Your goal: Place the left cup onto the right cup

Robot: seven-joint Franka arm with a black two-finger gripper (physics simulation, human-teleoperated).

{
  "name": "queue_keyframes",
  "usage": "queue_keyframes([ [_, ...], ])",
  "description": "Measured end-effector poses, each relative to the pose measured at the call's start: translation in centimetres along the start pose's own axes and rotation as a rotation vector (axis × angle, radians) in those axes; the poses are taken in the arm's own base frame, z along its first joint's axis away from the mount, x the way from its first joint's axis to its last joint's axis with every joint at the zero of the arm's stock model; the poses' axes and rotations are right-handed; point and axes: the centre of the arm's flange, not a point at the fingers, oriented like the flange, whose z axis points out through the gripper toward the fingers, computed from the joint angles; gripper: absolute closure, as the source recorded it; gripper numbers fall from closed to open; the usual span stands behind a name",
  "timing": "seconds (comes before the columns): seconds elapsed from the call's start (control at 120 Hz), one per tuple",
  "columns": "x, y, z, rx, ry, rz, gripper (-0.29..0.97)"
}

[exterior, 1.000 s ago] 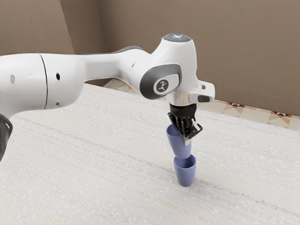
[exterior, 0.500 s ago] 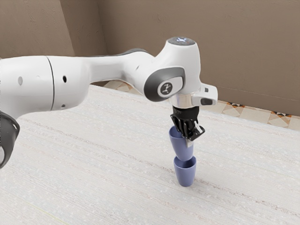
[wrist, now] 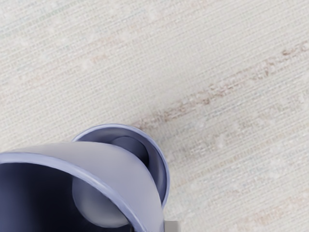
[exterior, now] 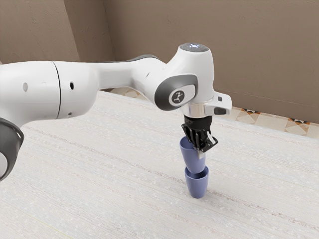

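Observation:
Two blue cups stand out against the pale table. One cup (exterior: 198, 184) stands upright on the table (exterior: 99, 179). The other cup (exterior: 191, 155) hangs tilted, its base dipping into the standing cup's mouth. My black gripper (exterior: 201, 146) is shut on the upper cup's rim, just above it. In the wrist view the held cup (wrist: 91, 179) looms large and blurred under my hand, and the standing cup (wrist: 154, 159) shows beneath it, its open rim partly covered.
The pale woven tabletop stretches wide on all sides of the cups. A brown wall (exterior: 259, 50) rises behind the table's far edge, with a strip of patterned floor (exterior: 269, 119) below it.
My hand has lowered and shifted slightly toward the exterior view's right, bringing the held cup down until its base enters the standing cup's mouth.

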Motion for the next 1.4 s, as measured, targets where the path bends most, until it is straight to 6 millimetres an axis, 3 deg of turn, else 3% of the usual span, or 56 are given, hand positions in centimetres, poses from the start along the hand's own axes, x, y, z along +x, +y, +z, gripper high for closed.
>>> queue_keyframes([
  [1.4,0.5,0.0,3.9,-0.001,-0.045,-0.005,0.78],
])
